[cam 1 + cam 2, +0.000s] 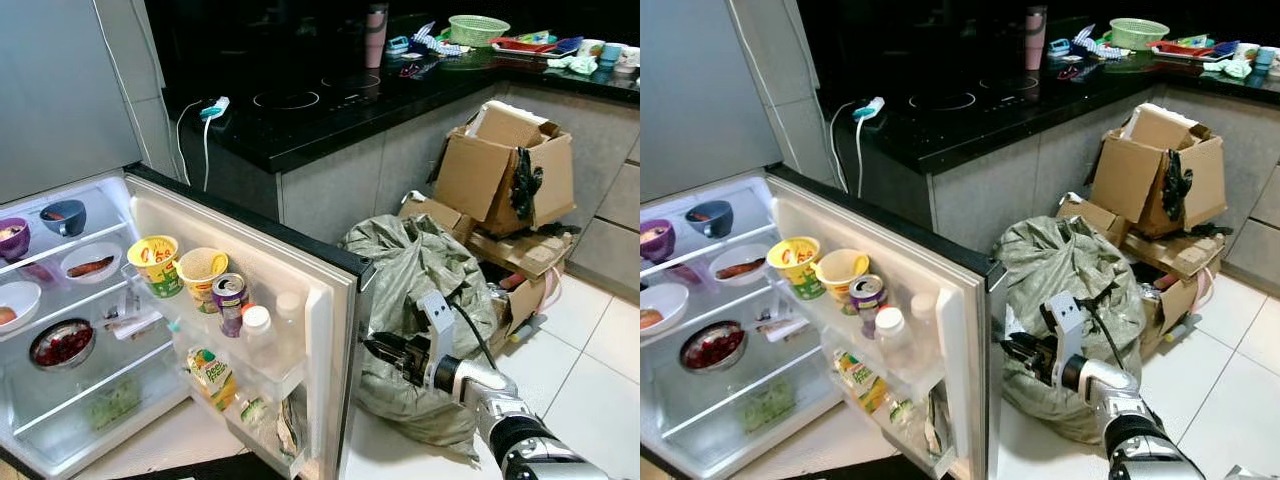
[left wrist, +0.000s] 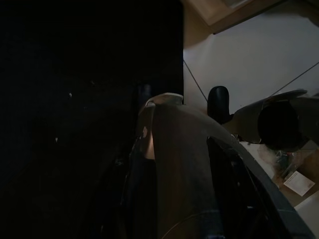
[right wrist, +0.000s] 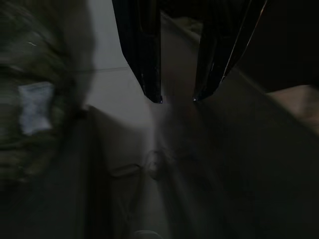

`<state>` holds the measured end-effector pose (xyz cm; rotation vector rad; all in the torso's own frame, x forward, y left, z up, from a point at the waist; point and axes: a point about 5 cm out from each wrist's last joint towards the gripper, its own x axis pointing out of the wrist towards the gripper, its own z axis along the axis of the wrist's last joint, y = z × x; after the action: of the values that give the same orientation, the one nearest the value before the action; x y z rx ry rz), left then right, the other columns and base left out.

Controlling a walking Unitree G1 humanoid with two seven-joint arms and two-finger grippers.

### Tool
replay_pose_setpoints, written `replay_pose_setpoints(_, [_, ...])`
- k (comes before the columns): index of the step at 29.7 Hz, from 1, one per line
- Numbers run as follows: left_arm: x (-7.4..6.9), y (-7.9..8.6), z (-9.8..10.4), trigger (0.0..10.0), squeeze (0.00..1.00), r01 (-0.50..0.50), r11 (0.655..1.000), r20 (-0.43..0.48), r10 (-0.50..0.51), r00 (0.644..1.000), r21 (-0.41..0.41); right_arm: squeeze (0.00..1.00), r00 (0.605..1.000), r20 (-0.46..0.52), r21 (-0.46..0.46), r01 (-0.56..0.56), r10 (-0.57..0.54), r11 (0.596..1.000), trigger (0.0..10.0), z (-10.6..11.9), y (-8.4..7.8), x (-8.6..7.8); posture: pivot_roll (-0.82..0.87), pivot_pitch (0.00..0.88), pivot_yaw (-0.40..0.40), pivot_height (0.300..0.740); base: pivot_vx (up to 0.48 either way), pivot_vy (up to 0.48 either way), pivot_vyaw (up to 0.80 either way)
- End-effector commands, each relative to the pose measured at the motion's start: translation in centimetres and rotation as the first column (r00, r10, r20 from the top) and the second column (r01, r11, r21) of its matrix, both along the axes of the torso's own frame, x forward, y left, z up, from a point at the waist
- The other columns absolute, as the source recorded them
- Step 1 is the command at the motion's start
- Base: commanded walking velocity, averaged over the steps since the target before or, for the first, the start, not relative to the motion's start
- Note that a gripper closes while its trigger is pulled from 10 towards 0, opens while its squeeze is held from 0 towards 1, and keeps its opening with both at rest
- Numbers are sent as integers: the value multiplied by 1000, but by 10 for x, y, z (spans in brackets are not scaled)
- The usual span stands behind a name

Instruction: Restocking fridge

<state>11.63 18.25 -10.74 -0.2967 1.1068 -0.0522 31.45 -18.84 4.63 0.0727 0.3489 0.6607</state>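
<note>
Left eye view, left to right: open fridge [image 1: 60, 420], shelves holding bowls [image 1: 62, 343]; fridge door [image 1: 335, 300] swung wide, its rack carrying two noodle cups [image 1: 155, 263], a can [image 1: 230, 300], a white-capped bottle [image 1: 258, 335] and a carton [image 1: 210, 375]. Right claw [image 1: 385, 352] just beside the door's outer edge, fingers slightly parted, holding nothing. Grey sack [image 1: 420, 270] behind it on the floor. Cardboard boxes [image 1: 505, 170] against the black table [image 1: 330, 110].

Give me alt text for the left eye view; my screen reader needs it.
The robot's right hand, empty, reaches toward the outer edge of an open fridge door whose shelf holds cups, a can and bottles. Bowls of food sit on the fridge shelves at left; a stuffed grey sack and cardboard boxes lie behind.
</note>
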Motion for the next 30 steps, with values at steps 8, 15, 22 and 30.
replay_pose_setpoints(8, [0, -1, 0, 10000, 0, 16, 1000, -3, -16, 1000, 1, 0, 987, 74, -69, 148, -143, 987, 10000, 13, -9, 15, -40, 9, 9, 740, 0, 0, 0])
replay_pose_setpoints(15, [-1, -2, -1, 10000, 0, 14, 1000, -5, -14, 1000, -2, 0, 957, 120, -137, 278, -262, 951, 10000, 23, -14, 27, -32, 16, 8, 740, 0, 0, 0])
replay_pose_setpoints(22, [-5, -1, -1, 10000, 0, 15, 1000, -11, -15, 1000, -2, 0, 901, 165, -227, 430, -401, 874, 10000, 31, -33, 33, -29, 34, 15, 740, 0, 0, 0])
replay_pose_setpoints(30, [-14, 6, -3, 10000, 0, 15, 1000, -26, -15, 1000, 7, 0, 803, 204, -319, 595, -560, 737, 10000, 35, -60, 34, -4, 63, 25, 740, 0, 0, 0])
